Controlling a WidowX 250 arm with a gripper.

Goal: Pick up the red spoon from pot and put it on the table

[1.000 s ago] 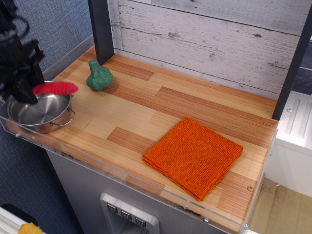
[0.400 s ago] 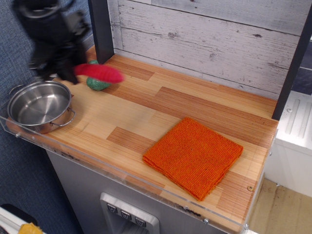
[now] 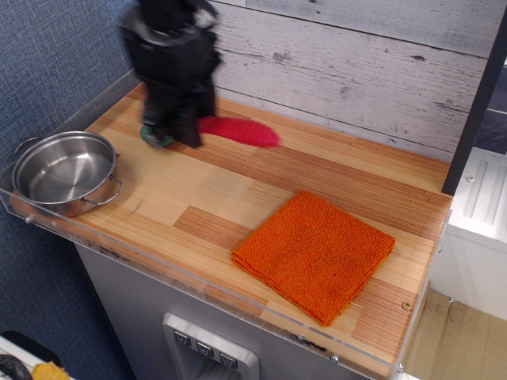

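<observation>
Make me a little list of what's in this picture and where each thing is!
gripper: over the back of the table, holding the red spoon
red spoon: in the air, red handle sticking out sideways
pot: front left corner, nothing in it
orange cloth: lying flat, front right
green toy: mostly hidden behind the gripper
table: striped wood

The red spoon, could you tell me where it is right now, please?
The red spoon is held in the hand above the back-left of the table, right of the pot and out of it.
</observation>
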